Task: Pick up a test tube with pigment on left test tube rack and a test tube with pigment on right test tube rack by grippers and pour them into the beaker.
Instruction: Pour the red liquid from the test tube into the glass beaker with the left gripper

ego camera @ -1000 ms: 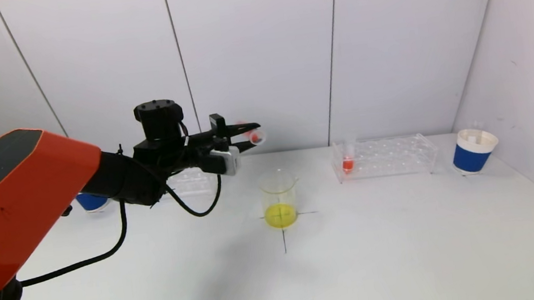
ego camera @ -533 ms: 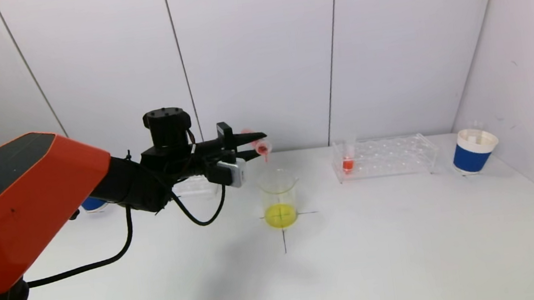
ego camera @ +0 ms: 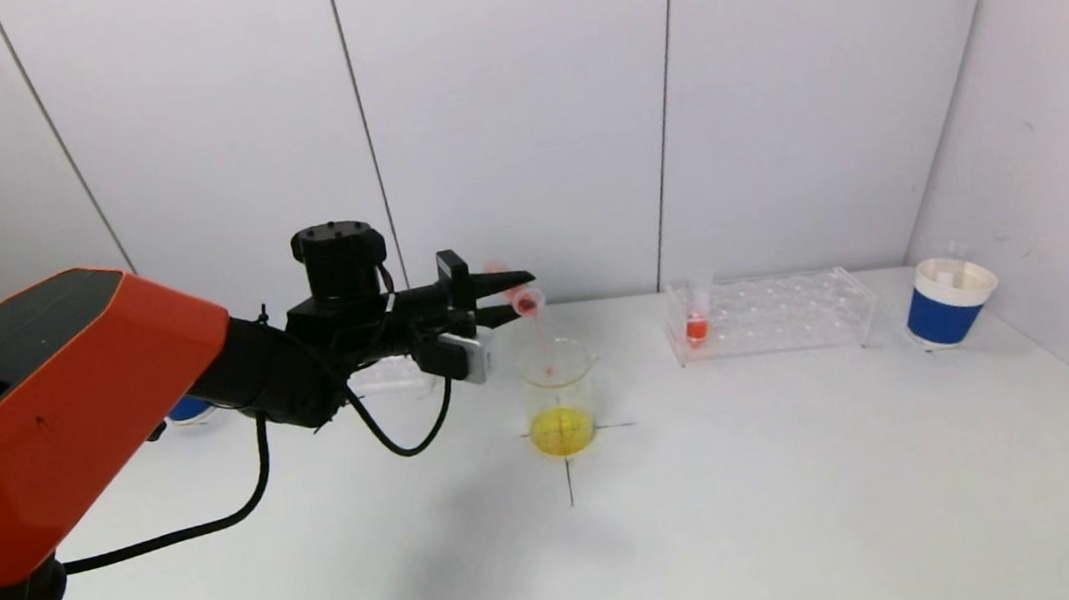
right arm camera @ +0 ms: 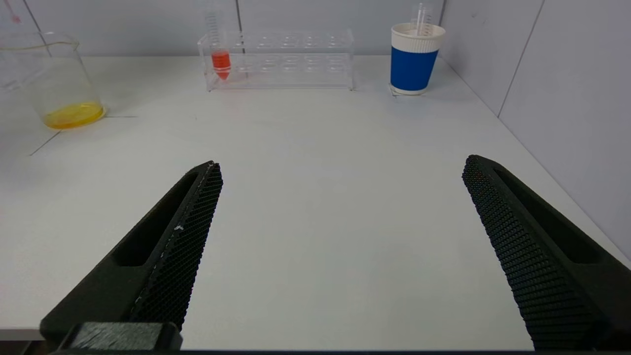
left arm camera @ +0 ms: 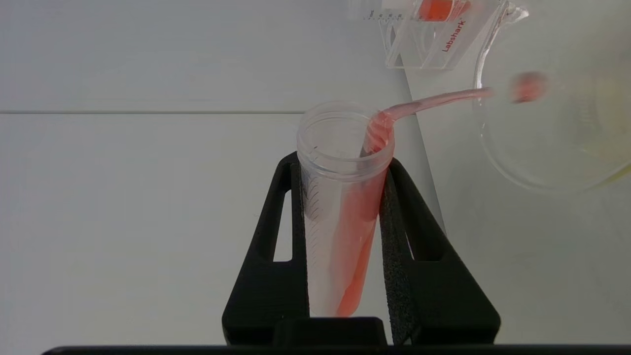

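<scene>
My left gripper point(ego camera: 516, 294) is shut on a clear test tube point(ego camera: 526, 301), held tilted with its mouth just above the beaker point(ego camera: 558, 393). A thin red stream point(ego camera: 543, 344) runs from the tube into the beaker, which holds yellow liquid. In the left wrist view the tube point(left arm camera: 340, 217) sits between the black fingers point(left arm camera: 414, 231) and red pigment leaves its lip toward the beaker point(left arm camera: 557, 133). The left rack point(ego camera: 388, 369) is mostly hidden behind the arm. The right rack point(ego camera: 768, 316) holds one red-filled tube point(ego camera: 696, 322). My right gripper point(right arm camera: 342, 167) stands open well above the near table, empty.
A blue paper cup point(ego camera: 952, 301) stands right of the right rack, near the side wall. Another blue cup point(ego camera: 182, 405) peeks out behind my left arm. A black cross point(ego camera: 569, 467) is marked on the white table point(ego camera: 768, 495) under the beaker.
The left gripper came down a little toward the beaker and tipped the tube further. Red pigment that stayed in the tube before now streams into the beaker.
</scene>
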Controlling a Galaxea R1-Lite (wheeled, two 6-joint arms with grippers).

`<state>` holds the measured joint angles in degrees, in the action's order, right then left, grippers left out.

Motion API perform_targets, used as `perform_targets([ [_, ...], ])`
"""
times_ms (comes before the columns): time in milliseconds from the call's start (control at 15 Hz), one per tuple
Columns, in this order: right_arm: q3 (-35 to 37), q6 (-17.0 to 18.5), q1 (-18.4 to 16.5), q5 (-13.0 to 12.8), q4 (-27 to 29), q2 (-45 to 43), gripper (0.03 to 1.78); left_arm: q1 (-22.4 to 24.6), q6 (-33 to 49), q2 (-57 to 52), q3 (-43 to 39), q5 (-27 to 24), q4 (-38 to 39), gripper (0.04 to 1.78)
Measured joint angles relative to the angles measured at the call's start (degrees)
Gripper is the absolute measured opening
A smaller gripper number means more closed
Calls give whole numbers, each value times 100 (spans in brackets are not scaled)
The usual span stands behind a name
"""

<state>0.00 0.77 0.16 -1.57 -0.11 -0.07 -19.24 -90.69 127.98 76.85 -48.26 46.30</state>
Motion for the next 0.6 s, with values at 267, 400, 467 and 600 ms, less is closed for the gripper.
perform_targets([
  [267, 0, 0, 0, 0, 0, 0, 177, -5, -88, 38, 11, 6, 0, 44],
  [400, 0, 2, 0, 0, 0, 0, 177, 0, -157, 41, 24, 11, -5, 44],
  [467, 0, 0, 0, 1, -2, 0, 177, 0, -190, 44, 29, 11, -7, 44],
  [600, 0, 0, 0, 0, 0, 0, 177, -2, -256, 44, 44, 11, -38, 44],
])
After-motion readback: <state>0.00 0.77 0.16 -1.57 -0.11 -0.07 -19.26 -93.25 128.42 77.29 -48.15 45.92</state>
